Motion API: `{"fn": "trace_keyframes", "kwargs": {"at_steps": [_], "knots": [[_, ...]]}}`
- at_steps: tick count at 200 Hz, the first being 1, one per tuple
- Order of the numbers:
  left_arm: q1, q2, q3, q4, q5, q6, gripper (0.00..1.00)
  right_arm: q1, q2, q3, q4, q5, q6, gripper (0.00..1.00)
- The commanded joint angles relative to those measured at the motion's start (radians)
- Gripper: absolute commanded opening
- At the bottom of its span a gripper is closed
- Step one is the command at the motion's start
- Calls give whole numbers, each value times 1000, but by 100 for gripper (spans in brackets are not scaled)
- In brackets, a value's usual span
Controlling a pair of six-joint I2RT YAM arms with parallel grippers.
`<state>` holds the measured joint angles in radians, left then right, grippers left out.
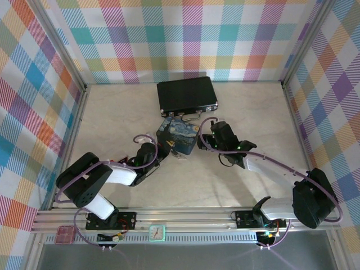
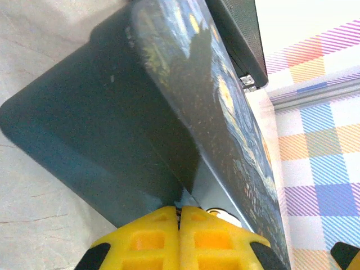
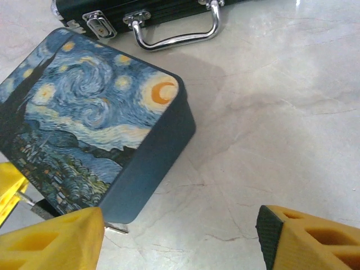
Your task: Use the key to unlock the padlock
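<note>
Jaws of your left end effector [image 2: 179, 218] meet at the starry box's [image 3: 95, 112] lower edge; what they hold, you cannot tell. The small dark padlock [image 3: 39, 209] sits against that edge. Your right end effector [image 3: 180, 225] gapes empty beside the box.

Blue starry-night box [image 1: 177, 136] sits mid-counter [image 1: 253, 118] on the pale marbled surface. Just behind it lies the black briefcase [image 1: 187, 95], flat, its chrome handle [image 3: 177, 34] and a silver latch [image 3: 97, 23] facing the box. Pastel plaid walls [image 1: 185, 34] all round. On the near rail are a small mint clock [image 1: 157, 232] and a pink square [image 1: 66, 234].
</note>
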<state>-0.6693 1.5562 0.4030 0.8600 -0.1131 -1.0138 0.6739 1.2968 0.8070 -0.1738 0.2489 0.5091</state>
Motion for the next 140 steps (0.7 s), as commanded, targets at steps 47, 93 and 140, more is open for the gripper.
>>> {"fn": "trace_keyframes", "kwargs": {"at_steps": [47,93,140], "knots": [[-37,62,-4,112,-43,53,0,3,254,104,210,-171,176,84],[-49,148,-58,317,-92,28,0,13,427,199,249,-167,268,82],[-48,229,-109,479,-180,-33,0,31,454,123,174,-9,508,75]]}}
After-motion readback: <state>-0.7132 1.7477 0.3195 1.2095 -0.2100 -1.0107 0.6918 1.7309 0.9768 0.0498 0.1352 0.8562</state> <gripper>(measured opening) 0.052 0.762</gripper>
